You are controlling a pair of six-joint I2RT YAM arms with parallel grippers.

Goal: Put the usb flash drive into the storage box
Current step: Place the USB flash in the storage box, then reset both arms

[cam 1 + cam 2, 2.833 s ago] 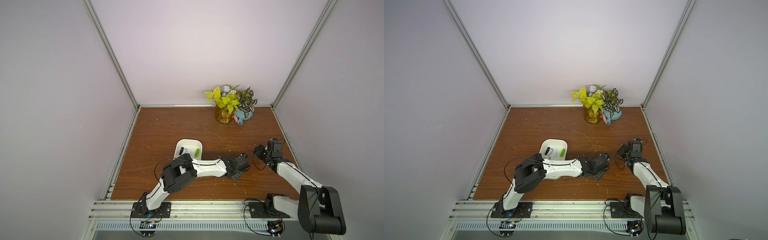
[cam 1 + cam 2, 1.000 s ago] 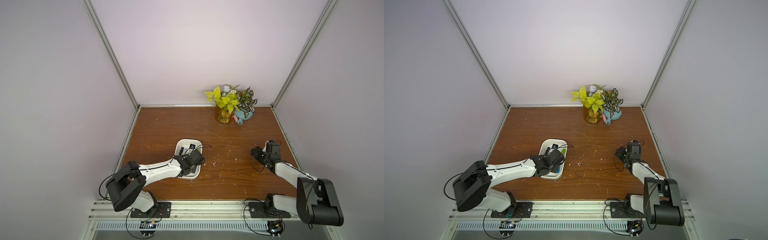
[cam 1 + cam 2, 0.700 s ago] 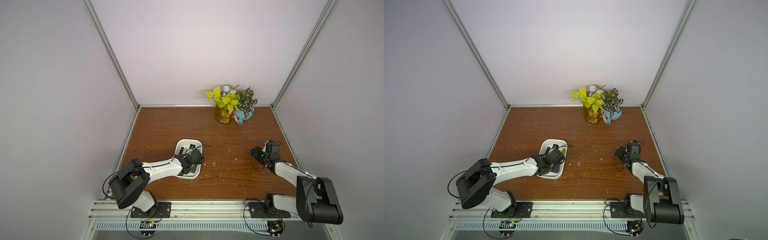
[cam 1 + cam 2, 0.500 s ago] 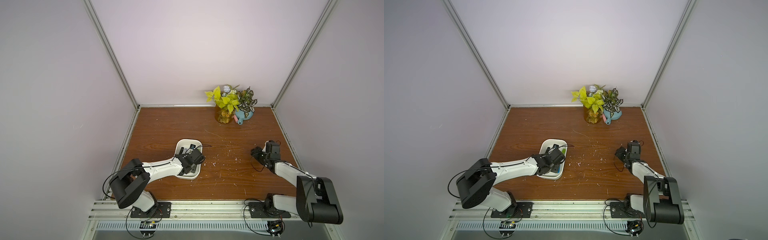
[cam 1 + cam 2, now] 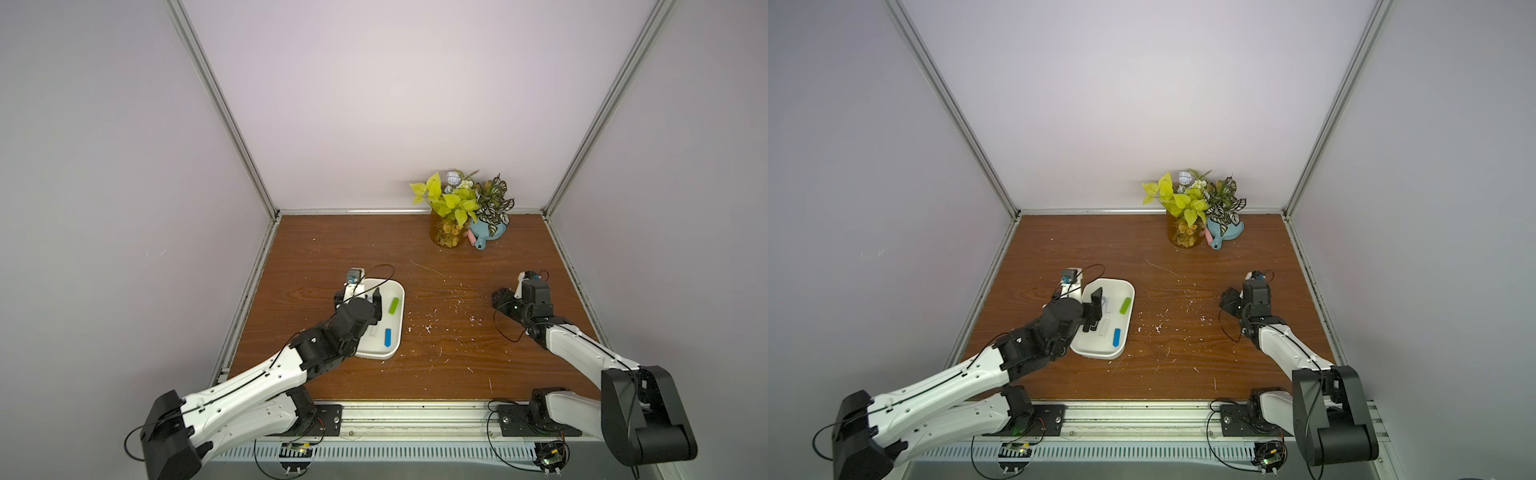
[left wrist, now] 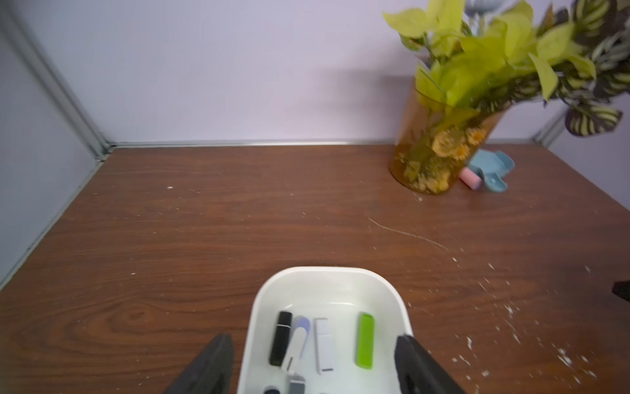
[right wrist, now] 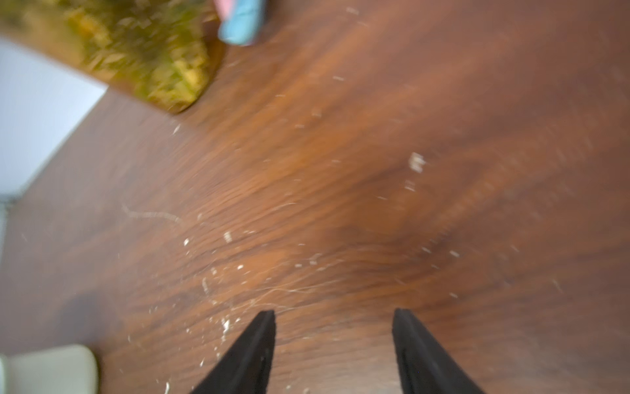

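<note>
The storage box [image 5: 376,355] [image 5: 1100,354] is a shallow white tray left of the table's middle. Inside it lie several usb flash drives: a green one [image 6: 365,341], a black one [image 6: 281,337], a white one [image 6: 324,344] and a blue one [image 5: 387,337]. My left gripper [image 5: 357,297] [image 5: 1077,297] [image 6: 313,337] hovers over the box's left side, open wide, with nothing between its fingers. Far to the right, my right gripper [image 5: 500,301] [image 5: 1227,305] [image 7: 334,313] hangs open and holds nothing, low over bare wood.
An amber glass vase [image 5: 446,237] of yellow-green leaves stands at the back wall. A blue pot [image 5: 488,235] with a striped plant is beside it. White crumbs [image 5: 432,316] are scattered between the box and the right arm. Walls close three sides.
My left gripper has opened over the box and drawn back a little to the left. The right gripper's fingers have spread slightly wider while that arm shifted a little to the left.
</note>
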